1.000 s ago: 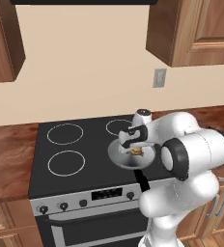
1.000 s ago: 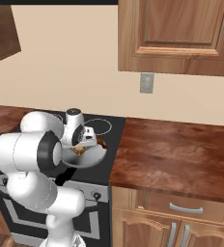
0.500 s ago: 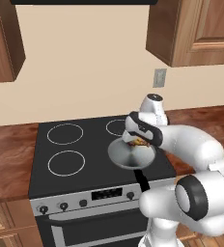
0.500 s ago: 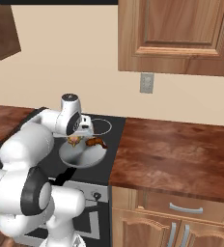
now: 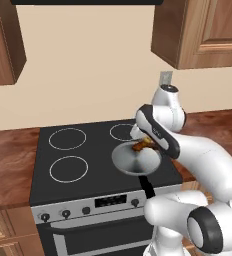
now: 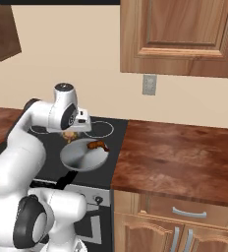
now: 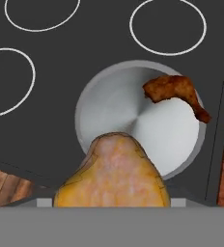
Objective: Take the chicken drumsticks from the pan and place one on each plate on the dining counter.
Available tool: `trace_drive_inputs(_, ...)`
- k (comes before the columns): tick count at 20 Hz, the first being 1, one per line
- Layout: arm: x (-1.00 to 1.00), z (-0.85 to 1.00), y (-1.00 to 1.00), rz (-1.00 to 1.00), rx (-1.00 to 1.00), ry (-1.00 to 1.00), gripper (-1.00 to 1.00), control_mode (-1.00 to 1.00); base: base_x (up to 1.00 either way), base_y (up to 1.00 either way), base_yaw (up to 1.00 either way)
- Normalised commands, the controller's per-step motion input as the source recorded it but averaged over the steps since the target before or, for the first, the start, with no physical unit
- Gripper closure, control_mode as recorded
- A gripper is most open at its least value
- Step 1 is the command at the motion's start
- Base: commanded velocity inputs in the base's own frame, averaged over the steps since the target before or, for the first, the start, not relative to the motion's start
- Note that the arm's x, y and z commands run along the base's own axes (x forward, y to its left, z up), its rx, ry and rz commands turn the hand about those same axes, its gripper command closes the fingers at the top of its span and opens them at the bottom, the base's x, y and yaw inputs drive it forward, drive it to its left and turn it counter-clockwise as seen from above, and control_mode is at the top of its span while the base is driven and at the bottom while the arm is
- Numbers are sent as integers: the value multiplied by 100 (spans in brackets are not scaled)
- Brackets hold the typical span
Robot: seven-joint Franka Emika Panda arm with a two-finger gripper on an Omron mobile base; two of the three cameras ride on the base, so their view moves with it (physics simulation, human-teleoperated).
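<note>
My gripper [image 6: 72,132] is shut on the paler yellow-tan drumstick [image 7: 113,178] and holds it a little above the stove. That drumstick is large at the bottom of the hand view and sits between the fingertips. Below it the light-grey pan [image 7: 119,113] sits on the front right of the stove [image 5: 88,165], its black handle [image 5: 149,189] pointing toward the front edge. The darker reddish-brown drumstick [image 7: 174,91] lies in the pan against its far right rim [image 6: 97,145] [image 5: 142,145]. The plates and the dining counter are out of view.
White ring burners [image 5: 67,138] mark the black stove top. A reddish-brown wooden counter [image 6: 180,162] runs to the right of the stove. Wooden wall cabinets [image 6: 180,34] hang overhead, and a wall outlet [image 6: 149,84] sits behind.
The hand has risen from inside the pan with the paler drumstick in it. The darker drumstick stays in the pan. The arm's elbow has swung outward.
</note>
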Motion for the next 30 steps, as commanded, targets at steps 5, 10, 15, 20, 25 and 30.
trace_drive_inputs(5,-5,3,0,-5,0,2,100,-100,0,0,0)
trace_drive_inputs(10,-2,0,0,0,0,0,100,100,-6,0,0)
trace_drive_inputs(15,0,0,0,0,0,0,100,100,-66,0,2)
trace_drive_inputs(20,0,0,0,0,0,0,100,100,-79,-5,13)
trace_drive_inputs(25,0,0,0,0,0,0,100,100,-54,0,83)
trace_drive_inputs(30,0,0,0,0,0,0,100,100,-13,0,100)
